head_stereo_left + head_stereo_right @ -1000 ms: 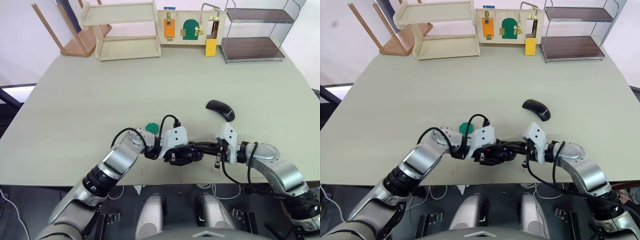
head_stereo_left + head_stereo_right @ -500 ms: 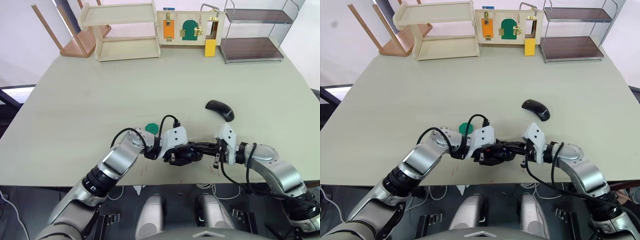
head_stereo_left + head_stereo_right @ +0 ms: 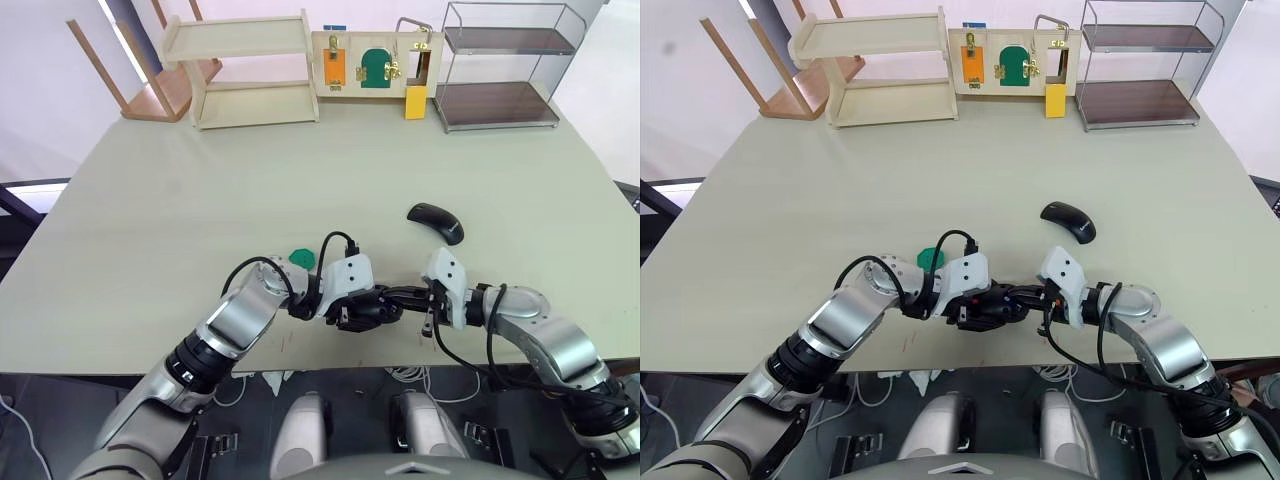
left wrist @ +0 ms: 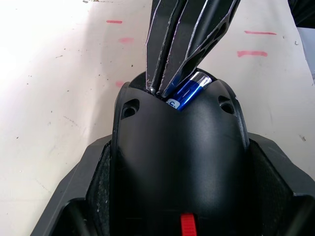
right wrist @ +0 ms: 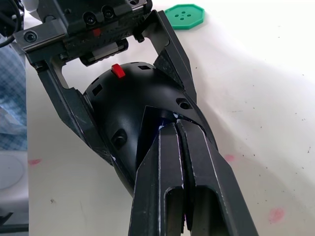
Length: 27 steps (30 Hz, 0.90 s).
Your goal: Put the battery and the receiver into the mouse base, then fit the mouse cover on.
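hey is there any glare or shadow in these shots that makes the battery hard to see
Left wrist view: the battery is lit, its silvery end glinting, the table pale and bright. Right wrist view: the right pincer covers most of it, leaving a dark blue sliver.

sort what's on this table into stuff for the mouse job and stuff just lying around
For the job:
- small blue cylindrical battery, in the mouse base's slot
- black oval mouse base, clamped in the left hand
- glossy black curved mouse cover

Lying about:
- green octagonal button-like disc
- pale wooden shelf
- wire rack
- latch board
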Motion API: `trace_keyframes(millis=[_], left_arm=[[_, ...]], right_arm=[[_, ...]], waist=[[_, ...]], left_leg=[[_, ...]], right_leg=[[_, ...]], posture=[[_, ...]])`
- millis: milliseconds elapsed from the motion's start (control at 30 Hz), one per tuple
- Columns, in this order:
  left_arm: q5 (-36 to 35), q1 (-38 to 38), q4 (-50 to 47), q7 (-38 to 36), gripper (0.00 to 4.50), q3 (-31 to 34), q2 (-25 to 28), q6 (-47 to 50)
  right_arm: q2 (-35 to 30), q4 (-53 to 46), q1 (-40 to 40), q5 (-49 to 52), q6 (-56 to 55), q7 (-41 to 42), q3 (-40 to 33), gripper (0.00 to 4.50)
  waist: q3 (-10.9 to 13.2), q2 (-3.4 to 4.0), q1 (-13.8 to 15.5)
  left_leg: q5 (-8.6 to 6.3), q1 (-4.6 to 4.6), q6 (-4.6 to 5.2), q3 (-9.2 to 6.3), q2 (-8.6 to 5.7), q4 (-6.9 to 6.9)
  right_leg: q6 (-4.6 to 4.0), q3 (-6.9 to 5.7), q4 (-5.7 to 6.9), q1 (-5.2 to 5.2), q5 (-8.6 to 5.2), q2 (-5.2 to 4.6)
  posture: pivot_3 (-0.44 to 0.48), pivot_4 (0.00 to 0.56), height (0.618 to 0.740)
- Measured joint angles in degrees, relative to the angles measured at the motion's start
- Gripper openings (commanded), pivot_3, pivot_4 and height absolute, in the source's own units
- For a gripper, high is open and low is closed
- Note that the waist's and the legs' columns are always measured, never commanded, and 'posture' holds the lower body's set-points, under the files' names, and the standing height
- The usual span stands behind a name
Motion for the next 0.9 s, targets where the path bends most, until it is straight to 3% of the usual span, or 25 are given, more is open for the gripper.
trace_keyframes(millis=[400, 733, 900], left_arm=[[0.14, -0.13, 0.64, -0.04, 2.93, -0.16, 0.01, -1.10], [-0.25, -0.39, 0.88, 0.13, 2.93, 0.25, -0.54, -0.18], [-0.44, -0.58, 0.76, -0.09, 2.93, 0.29, -0.46, 0.28]], right_arm=[[3.61, 2.27, 2.98, 1.36, -7.56, 1.36, -4.07, 0.02], [-1.30, 1.26, 6.23, 3.39, -13.77, 7.72, -9.64, 0.02], [-3.14, 4.56, 10.42, 5.03, -22.27, 14.08, -13.99, 0.02]], waist=[[0.00, 0.01, 0.14], [0.01, 0.02, 0.30], [0.02, 0.02, 0.29]], left_leg=[[0.00, -0.05, 0.00, 0.00, 0.02, 0.01], [0.00, -0.07, 0.00, 0.01, 0.01, 0.01], [0.00, -0.08, 0.00, 0.03, 0.01, 0.00]], right_leg=[[0.00, 0.05, -0.02, -0.03, -0.01, 0.02], [0.01, 0.07, -0.06, -0.03, -0.02, 0.01], [0.01, 0.07, -0.08, -0.03, -0.02, 0.01]], posture=[[0.000, 0.150, 0.740], [0.000, 0.150, 0.740], [0.000, 0.150, 0.740]])
